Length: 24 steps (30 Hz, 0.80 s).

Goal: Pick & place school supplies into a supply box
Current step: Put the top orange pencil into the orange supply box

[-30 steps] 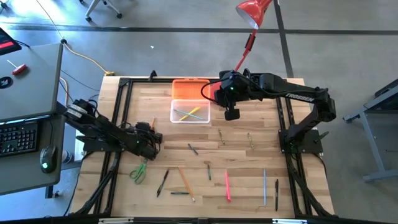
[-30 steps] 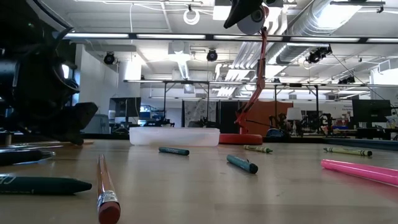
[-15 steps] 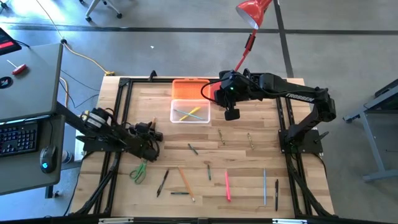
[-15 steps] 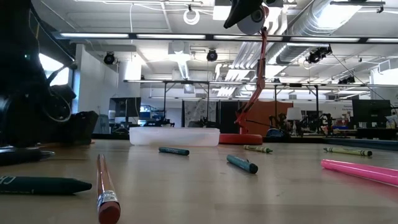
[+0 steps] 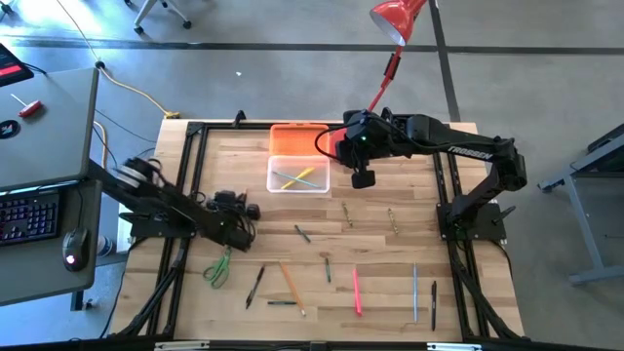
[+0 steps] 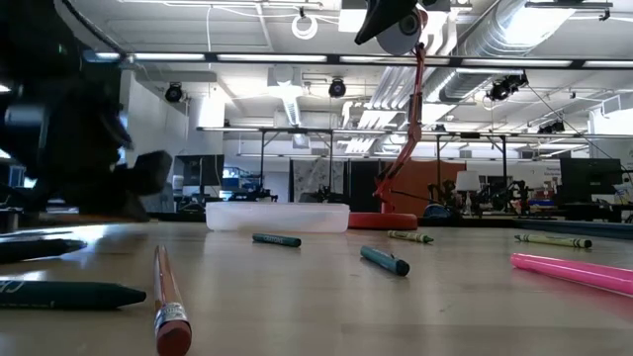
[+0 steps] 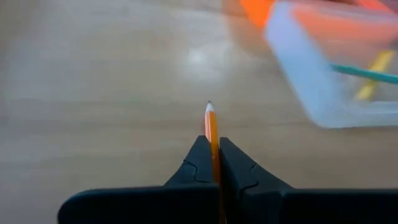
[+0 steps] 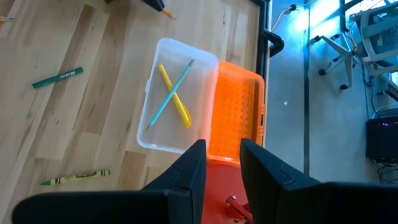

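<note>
The supply box stands at the table's far middle, its clear base (image 5: 298,175) holding a yellow marker (image 8: 174,96) and a teal pencil (image 8: 169,93), with its orange lid (image 5: 297,139) open behind. My left gripper (image 5: 248,211) is low over the left of the table, shut on an orange pencil (image 7: 211,134). My right gripper (image 8: 222,158) hovers open high above the box's right side. More school supplies lie on the near half of the table: green scissors (image 5: 217,267), a second orange pencil (image 5: 291,283) and a pink pen (image 5: 357,291). My left gripper pinches the orange pencil's shaft (image 7: 212,149) between its two fingers. The pencil lies along the fingers, and its sharpened point (image 7: 209,107) sticks out past the fingertips toward the box. The gripper itself hides the pencil's back end.
A red desk lamp (image 5: 395,19) leans over the far edge, its round base (image 8: 217,193) right of the box lid. Crayons and pens (image 5: 302,233) are scattered between the box and the near edge. A black frame rail (image 5: 190,166) borders the table.
My left gripper has risen a little off the table and shifted slightly toward the supply box, its wrist rolling as it went.
</note>
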Motion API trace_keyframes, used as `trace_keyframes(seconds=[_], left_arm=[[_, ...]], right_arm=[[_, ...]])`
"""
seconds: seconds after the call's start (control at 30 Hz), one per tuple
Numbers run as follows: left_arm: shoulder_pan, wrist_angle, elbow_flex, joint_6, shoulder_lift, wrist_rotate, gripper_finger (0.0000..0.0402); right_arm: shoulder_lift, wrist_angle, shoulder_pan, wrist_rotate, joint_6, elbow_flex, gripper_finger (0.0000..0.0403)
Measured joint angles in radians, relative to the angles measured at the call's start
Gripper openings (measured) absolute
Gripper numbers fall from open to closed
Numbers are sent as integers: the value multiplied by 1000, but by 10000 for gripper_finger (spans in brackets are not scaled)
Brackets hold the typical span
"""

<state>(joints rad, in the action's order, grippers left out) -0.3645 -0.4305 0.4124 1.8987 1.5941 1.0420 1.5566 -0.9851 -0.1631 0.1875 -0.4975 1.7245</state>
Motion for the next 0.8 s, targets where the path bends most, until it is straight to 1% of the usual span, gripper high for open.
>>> trace_keyframes(seconds=[0.1,0.2,0.23,0.3,0.4,0.5,0.57,0.6,0.7,0.8], left_arm=[[1,-49,54,-160,-98,25,25],[8,-79,121,-331,-185,74,25],[19,-78,143,-399,-206,77,25],[61,-84,194,-574,-248,51,25],[170,-34,267,-886,-278,-87,25],[307,156,308,-1211,-277,-264,25],[403,290,316,-1385,-256,-381,25],[447,355,320,-1443,-238,-432,24],[577,431,330,-1545,-188,-558,24],[677,504,344,-1629,-107,-732,26]], right_arm=[[0,10,0,0,0,0,78],[0,15,0,0,0,0,78],[0,16,0,0,-2,0,78],[0,17,0,0,-6,0,78],[0,17,0,-1,-8,0,78],[0,16,0,0,-5,0,78],[0,1,0,1,39,0,78],[0,-21,0,5,69,0,78],[-1,-116,0,11,114,0,78],[-5,-161,0,10,127,-14,78]])
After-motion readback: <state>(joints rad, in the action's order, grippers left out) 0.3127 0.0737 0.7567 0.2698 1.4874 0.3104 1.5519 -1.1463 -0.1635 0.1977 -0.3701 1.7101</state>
